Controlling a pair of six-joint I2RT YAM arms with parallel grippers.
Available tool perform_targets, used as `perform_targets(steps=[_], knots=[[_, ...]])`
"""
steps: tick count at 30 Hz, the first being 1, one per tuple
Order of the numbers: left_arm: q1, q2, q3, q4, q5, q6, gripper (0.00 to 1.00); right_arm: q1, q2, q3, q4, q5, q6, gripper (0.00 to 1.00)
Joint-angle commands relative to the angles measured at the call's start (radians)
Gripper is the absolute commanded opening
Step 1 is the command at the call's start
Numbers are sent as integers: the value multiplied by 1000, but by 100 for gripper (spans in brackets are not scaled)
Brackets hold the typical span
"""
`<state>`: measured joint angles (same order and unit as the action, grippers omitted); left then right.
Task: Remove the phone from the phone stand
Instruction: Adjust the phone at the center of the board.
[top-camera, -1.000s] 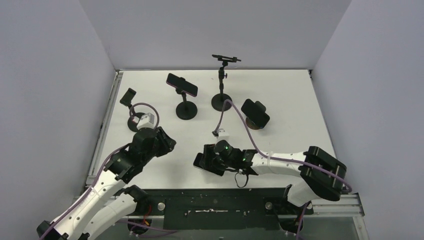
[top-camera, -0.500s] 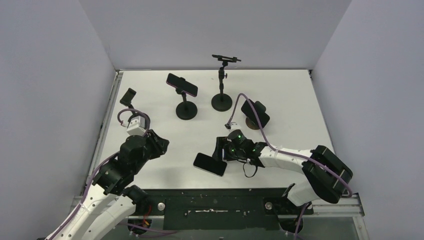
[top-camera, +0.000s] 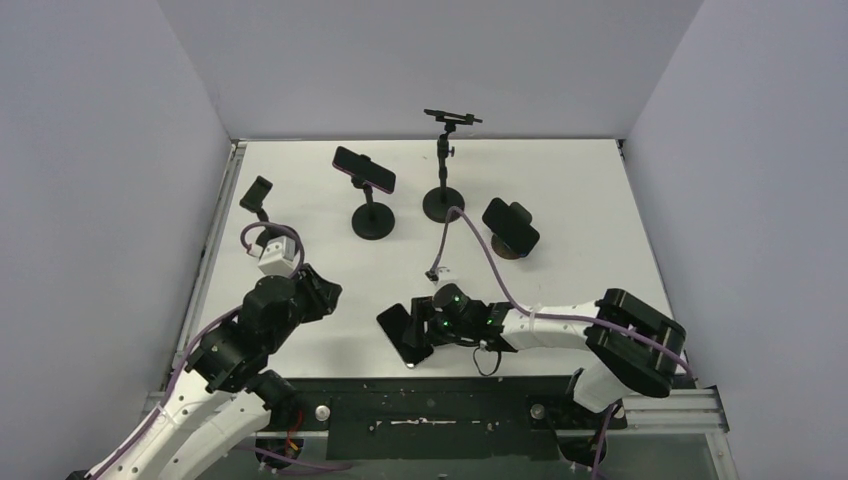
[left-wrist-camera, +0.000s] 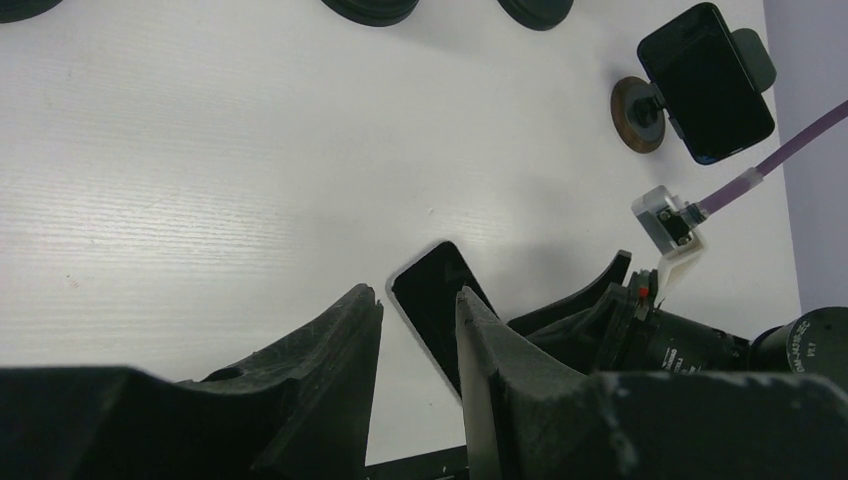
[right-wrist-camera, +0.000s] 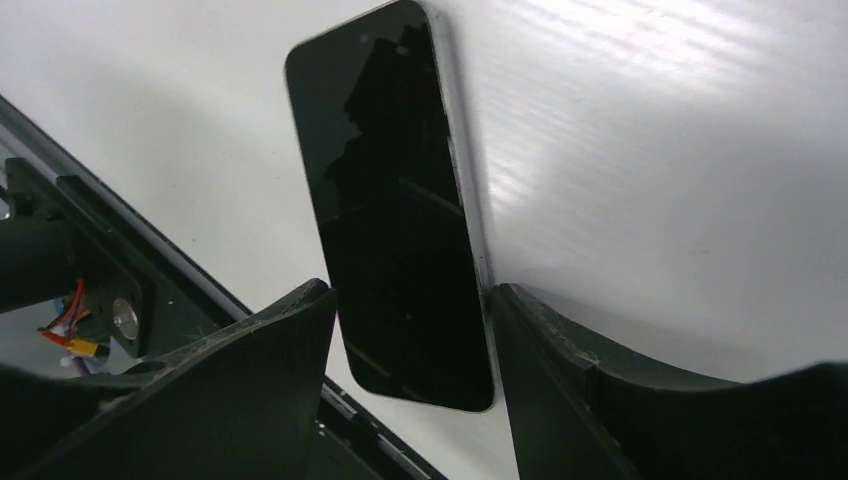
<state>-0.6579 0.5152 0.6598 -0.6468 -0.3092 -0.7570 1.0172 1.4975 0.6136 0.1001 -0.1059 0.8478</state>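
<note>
A black phone (top-camera: 397, 333) sits low over the table near its front edge, one end just short of the black rail. In the right wrist view this phone (right-wrist-camera: 400, 230) runs lengthwise between my fingers. My right gripper (top-camera: 414, 331) (right-wrist-camera: 410, 292) is part open at its long edges. My left gripper (top-camera: 322, 291) (left-wrist-camera: 418, 296) hangs to the left of it, open, with bare table between its fingers. From the left wrist the phone (left-wrist-camera: 432, 285) shows just beyond the fingertips. At the back stands a phone stand (top-camera: 372, 218) carrying another phone (top-camera: 364, 169).
A tall stand (top-camera: 443, 190) rises at the back centre. A low stand with a dark phone (top-camera: 511, 226) (left-wrist-camera: 708, 80) sits right of it. A small holder (top-camera: 256, 193) stands by the left wall. The black front rail (top-camera: 440, 400) borders the table.
The right gripper has swung back left over the phone, and the phone has turned more end-on toward the front rail. The left arm drew back earlier and now holds still.
</note>
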Motion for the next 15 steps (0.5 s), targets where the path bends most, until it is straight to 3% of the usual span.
perform_targets(steps=[1, 7, 15], knots=[[-33, -21, 4, 19, -44, -13, 32, 86, 62, 25, 49, 35, 113, 59], [-90, -64, 3, 1, -103, -35, 32, 136, 86, 83, 20, 118, 132, 60], [-94, -104, 13, 16, -192, 17, 36, 209, -77, 17, -48, 400, 100, 61]])
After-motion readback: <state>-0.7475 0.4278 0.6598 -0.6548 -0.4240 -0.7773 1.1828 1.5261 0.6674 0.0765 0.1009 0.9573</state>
